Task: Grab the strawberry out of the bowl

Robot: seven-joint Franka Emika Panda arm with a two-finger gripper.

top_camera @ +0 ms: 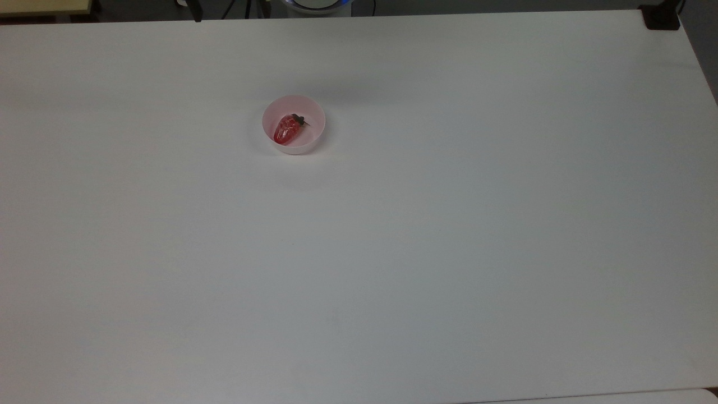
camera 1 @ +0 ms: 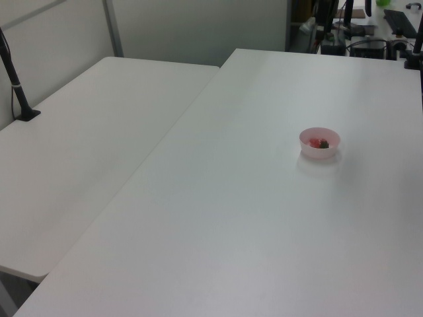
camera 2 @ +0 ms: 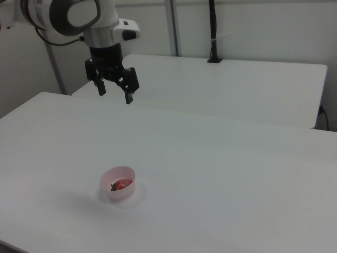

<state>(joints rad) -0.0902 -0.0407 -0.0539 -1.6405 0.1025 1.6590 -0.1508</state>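
- Top view: the small round pale pink plastic bowl (top_camera: 294, 124) stands on the plain white table (top_camera: 392, 235), in the upper left-centre of the frame. Inside lies the glossy red toy strawberry (top_camera: 286, 128) with a dark green leafy cap. Its long axis runs diagonally, cap toward the upper right and tip toward the lower left. It takes up the left part of the bowl's hollow; nothing else is in there.
- Left view: the bowl (camera 1: 320, 142) sits in the right-centre of the frame, and the strawberry (camera 1: 318, 142) shows as a spot of red with a dark speck beside it, low behind the rim.
- Right view: the black two-finger gripper (camera 2: 115, 94) hangs in the upper left of the frame, fingers pointing down, spread apart and holding nothing. The bowl (camera 2: 118, 182) is in the lower left-centre, almost straight below the gripper in the picture and well apart from it. The strawberry (camera 2: 122, 184) rests inside it. Judging by this, the coming move is a descent into the bowl, with the fingers set across the fruit's long axis.
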